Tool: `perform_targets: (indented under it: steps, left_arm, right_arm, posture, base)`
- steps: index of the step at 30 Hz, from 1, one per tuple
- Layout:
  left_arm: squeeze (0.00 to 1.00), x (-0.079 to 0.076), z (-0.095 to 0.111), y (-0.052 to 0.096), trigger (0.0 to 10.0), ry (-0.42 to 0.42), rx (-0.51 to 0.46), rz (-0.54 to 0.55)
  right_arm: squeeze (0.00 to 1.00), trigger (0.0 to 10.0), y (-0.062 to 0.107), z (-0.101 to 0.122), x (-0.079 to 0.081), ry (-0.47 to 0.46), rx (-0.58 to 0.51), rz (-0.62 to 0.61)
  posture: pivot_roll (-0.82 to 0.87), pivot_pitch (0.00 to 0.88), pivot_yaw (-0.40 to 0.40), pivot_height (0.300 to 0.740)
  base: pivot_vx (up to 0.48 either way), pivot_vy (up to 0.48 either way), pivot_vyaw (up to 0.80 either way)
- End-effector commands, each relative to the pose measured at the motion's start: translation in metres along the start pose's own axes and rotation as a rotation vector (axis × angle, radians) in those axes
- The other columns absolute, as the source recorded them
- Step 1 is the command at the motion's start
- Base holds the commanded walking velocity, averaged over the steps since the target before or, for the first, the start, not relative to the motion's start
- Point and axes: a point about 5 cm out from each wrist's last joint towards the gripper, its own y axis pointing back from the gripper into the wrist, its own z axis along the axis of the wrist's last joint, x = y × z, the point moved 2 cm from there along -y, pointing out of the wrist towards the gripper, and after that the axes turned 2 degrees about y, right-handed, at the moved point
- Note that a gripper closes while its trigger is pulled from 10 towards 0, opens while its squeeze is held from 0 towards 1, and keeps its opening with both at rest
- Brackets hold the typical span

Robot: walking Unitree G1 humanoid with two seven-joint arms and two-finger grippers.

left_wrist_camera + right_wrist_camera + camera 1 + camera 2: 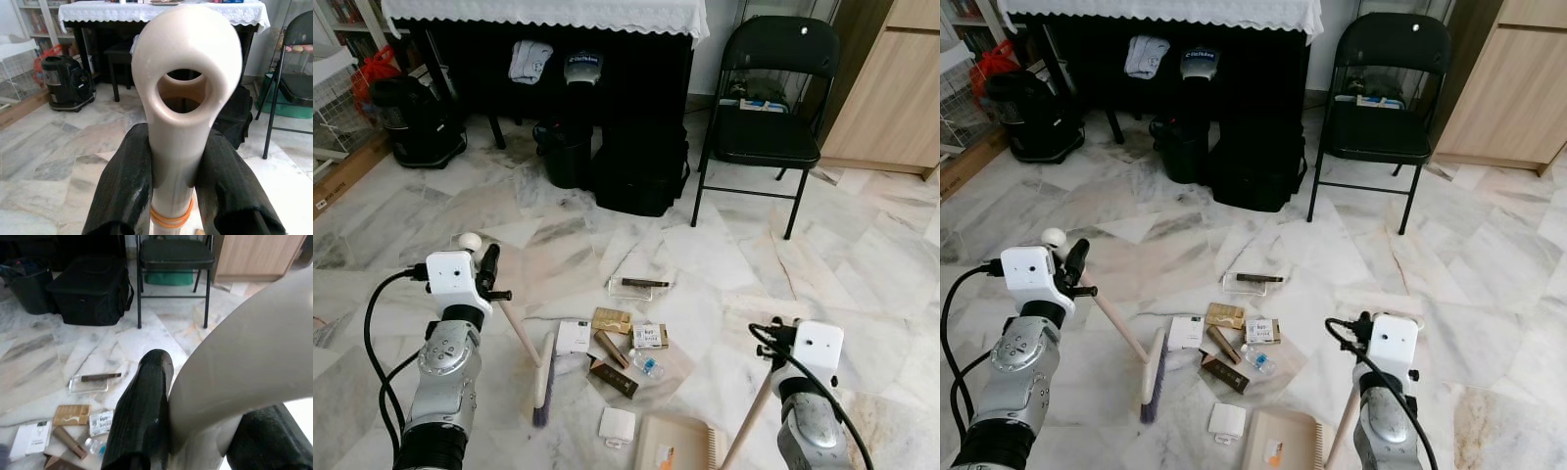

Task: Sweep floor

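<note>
Left gripper [178, 196] is clenching the cream handle of the broom [522, 338], fingers [124, 188] pressing on both sides just under the handle's ring-shaped end, above an orange band. The broom is slanting down from the gripper to the marble floor [862, 255], its purple-bristled head [543, 379] lying on the tiles just left of a scatter of litter. Right gripper [195, 431] is grasping the pale handle of the dustpan [677, 443], black fingers [144, 406] closing around it from both sides; the wooden-coloured shaft is running down and to the left to the beige pan, which is resting flat on the floor near the bottom edge, comb teeth along its right side. Litter is sitting between broom head and pan: a white card [573, 337], a tan box [611, 319], a dark brown box [614, 379], a small labelled packet [649, 336], a crumpled clear bottle [647, 365], a white square piece [618, 424], and farther out a clear tray with a dark stick [638, 285]. Behind, a black folding chair [766, 108] is standing right, a black bag [641, 166] and a dark bin [564, 152] under a cloth-covered table [548, 14], a black vacuum [416, 117] at left.
</note>
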Motion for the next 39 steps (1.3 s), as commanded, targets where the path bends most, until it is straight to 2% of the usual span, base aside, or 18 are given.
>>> perform_targets:
  steps: [1,3,20,25,29,39]
  left_arm:
    - [0.00,-0.001,0.009,-0.004,10.0,0.000,-0.042,-0.002]
    - [0.00,-0.001,0.009,-0.004,10.0,0.000,-0.041,-0.002]
    - [0.00,0.000,0.008,-0.002,10.0,-0.002,-0.034,-0.007]
    - [0.00,0.006,0.004,0.000,10.0,-0.021,-0.010,-0.017]
    - [0.00,0.021,0.004,0.002,10.0,-0.043,0.006,0.000]
    - [0.00,0.030,0.003,0.005,10.0,-0.066,0.012,0.009]
  right_arm:
    - [0.00,10.0,-0.003,0.007,-0.002,0.006,-0.037,-0.010]
    - [0.00,10.0,-0.008,0.009,-0.002,0.036,-0.055,-0.003]
    - [0.00,10.0,-0.018,-0.004,0.013,0.079,-0.059,0.069]
    - [0.00,10.0,-0.018,-0.010,0.016,0.082,-0.047,0.082]
    - [0.00,10.0,-0.018,-0.014,0.017,0.099,-0.049,0.089]
    - [0.00,10.0,-0.021,-0.004,0.018,0.103,-0.110,0.103]
  posture:
    - [-0.07,0.086,-0.006,0.740]
    - [-0.07,0.089,-0.006,0.740]
    - [-0.06,0.100,-0.005,0.740]
    - [-0.06,0.100,-0.005,0.740]
    - [-0.06,0.104,-0.004,0.740]
    - [-0.06,0.101,-0.005,0.740]
  base:
    - [0.000,0.000,0.00]
    - [0.000,0.000,0.00]
    - [0.000,0.000,0.00]
    - [0.000,0.000,0.00]
    - [0.000,0.000,0.00]
    - [0.000,0.000,0.00]
